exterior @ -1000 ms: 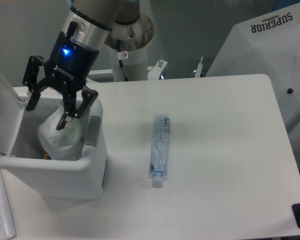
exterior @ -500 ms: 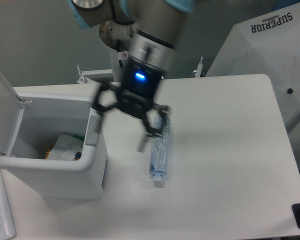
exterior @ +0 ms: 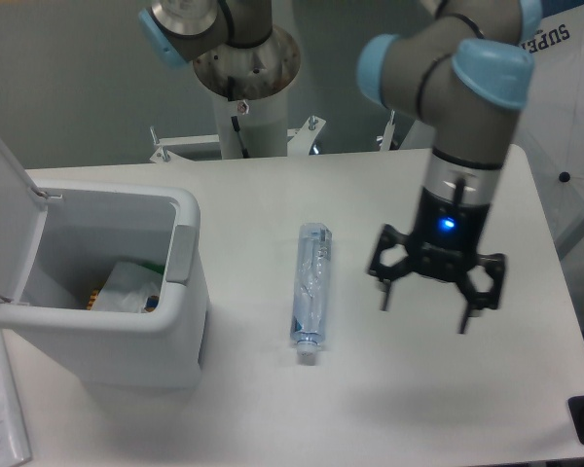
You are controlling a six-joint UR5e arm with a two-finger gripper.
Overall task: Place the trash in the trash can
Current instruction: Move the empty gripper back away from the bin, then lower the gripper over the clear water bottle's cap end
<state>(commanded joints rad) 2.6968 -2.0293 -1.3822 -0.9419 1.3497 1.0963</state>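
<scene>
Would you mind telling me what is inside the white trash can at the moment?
Inside the trash can lies a crumpled clear wrapper, with small bits of green and orange showing beside it. The front wall hides the bottom of the bin, so anything lower down cannot be seen.

I count one plastic bottle (exterior: 311, 292) lying on the surface (exterior: 467, 389), the only bottle I can see. There is one white trash can (exterior: 107, 336), with one open lid (exterior: 5, 195) and one grey latch tab (exterior: 181, 253). Inside the can I can make out one crumpled wrapper (exterior: 127, 287); a few small colored bits show beside it, too small for me to count. I have one end effector (exterior: 423, 309), with two fingers spread apart and one blue light. One sheet of paper (exterior: 0, 418) lies at the left edge, and there is one surface.
</scene>
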